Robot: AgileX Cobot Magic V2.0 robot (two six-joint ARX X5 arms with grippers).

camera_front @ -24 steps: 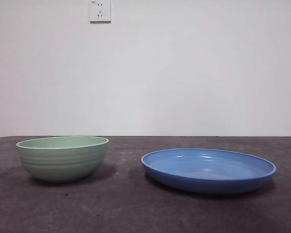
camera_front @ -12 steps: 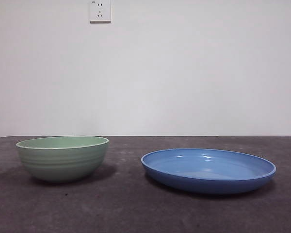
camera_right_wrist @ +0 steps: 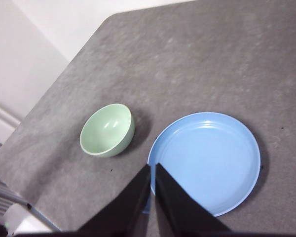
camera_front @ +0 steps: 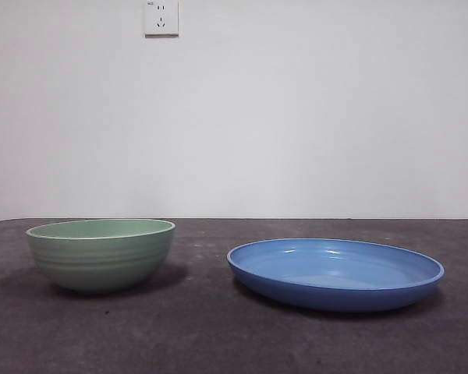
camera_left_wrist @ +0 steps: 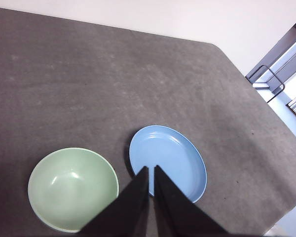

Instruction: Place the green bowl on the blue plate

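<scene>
The green bowl [camera_front: 101, 253] stands upright and empty on the dark table, left of the blue plate [camera_front: 335, 273], which lies flat and empty with a gap between them. Both show from above in the left wrist view, the bowl [camera_left_wrist: 73, 188] and the plate [camera_left_wrist: 167, 163], and in the right wrist view, the bowl [camera_right_wrist: 107, 130] and the plate [camera_right_wrist: 204, 160]. My left gripper [camera_left_wrist: 151, 169] is shut and empty, high above the table. My right gripper [camera_right_wrist: 152, 167] is shut and empty, high above the table, short of the plate. Neither arm shows in the front view.
The dark grey table [camera_front: 218, 335] runs back to a white wall with a socket [camera_front: 161, 17]. The table's edges and rounded corners show in the left wrist view [camera_left_wrist: 227, 54] and the right wrist view [camera_right_wrist: 19, 163], with floor and a frame beyond.
</scene>
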